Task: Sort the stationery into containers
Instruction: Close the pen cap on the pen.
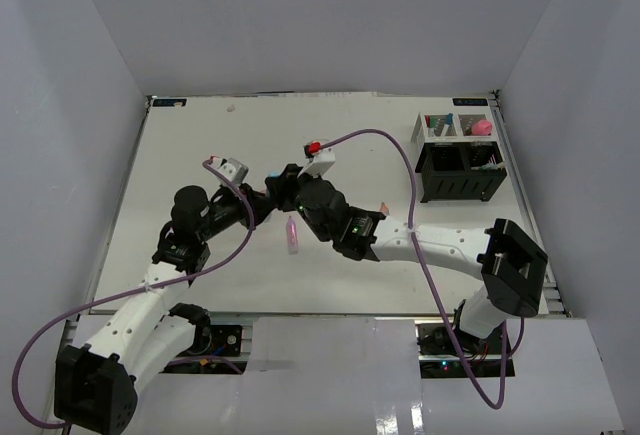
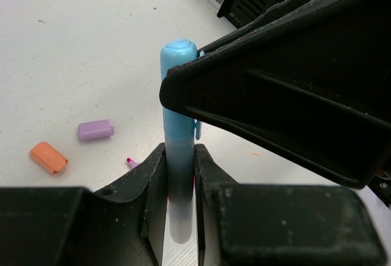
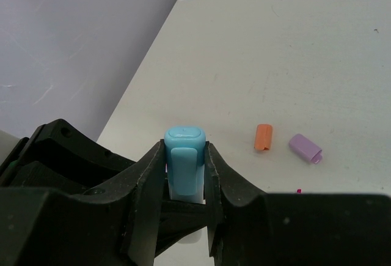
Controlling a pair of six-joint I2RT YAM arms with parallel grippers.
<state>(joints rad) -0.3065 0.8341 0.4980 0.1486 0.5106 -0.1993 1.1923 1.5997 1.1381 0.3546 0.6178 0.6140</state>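
Left gripper (image 2: 179, 159) clamps the blue marker (image 2: 177, 82) by its barrel and right gripper (image 3: 185, 163) clamps its cap, above the middle of the desk (image 1: 200, 155), well apart from the organizer (image 1: 458, 185). Sorting appears partly done: a few items sit in the organizer, while a pink marker (image 1: 292, 236), orange cap (image 2: 48, 158) and purple cap (image 2: 95, 130) lie loose. Marker's long axis runs crosswise to both grippers, cap toward the top.

Top external camera sits high behind the arm bases, looking down over the whole table (image 1: 200, 145). The wrist cameras work at very close range, facing one another across the blue marker (image 2: 179, 150). Both also take in the orange piece (image 2: 48, 158) and purple piece (image 2: 95, 130) on the table.
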